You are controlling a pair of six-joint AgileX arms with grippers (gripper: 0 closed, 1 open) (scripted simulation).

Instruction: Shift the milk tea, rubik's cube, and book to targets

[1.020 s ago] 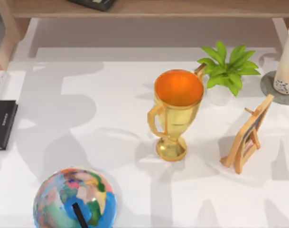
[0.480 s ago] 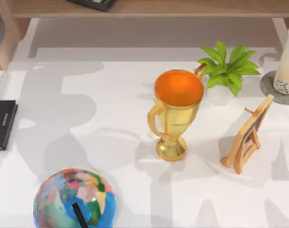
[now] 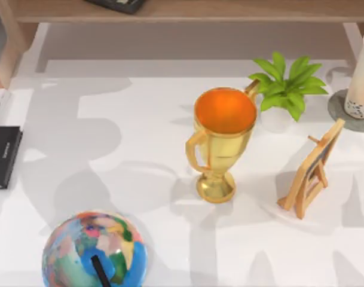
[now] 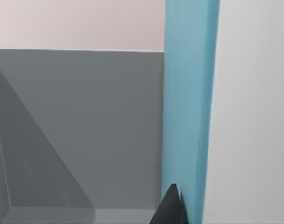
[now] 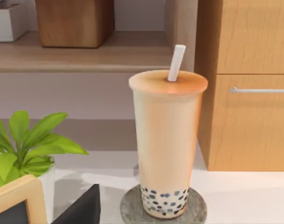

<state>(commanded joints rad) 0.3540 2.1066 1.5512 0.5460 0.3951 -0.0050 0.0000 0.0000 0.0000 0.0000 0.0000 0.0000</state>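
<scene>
Milk tea (image 5: pixel 166 144) stands on grey disc (image 5: pixel 163 206) beside plant (image 5: pixel 27 149).

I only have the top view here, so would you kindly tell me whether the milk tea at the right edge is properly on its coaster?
Observer: Yes. In the right wrist view the milk tea stands upright on the grey disc, pearls at its base.
Operator: Thank you. Does it have a straw?
Observer: A white straw pokes from its lid.
Operator: And what does the left wrist view offer?
Observer: The light-blue book runs close along the camera, with a dark pincer fingertip against it.
</scene>
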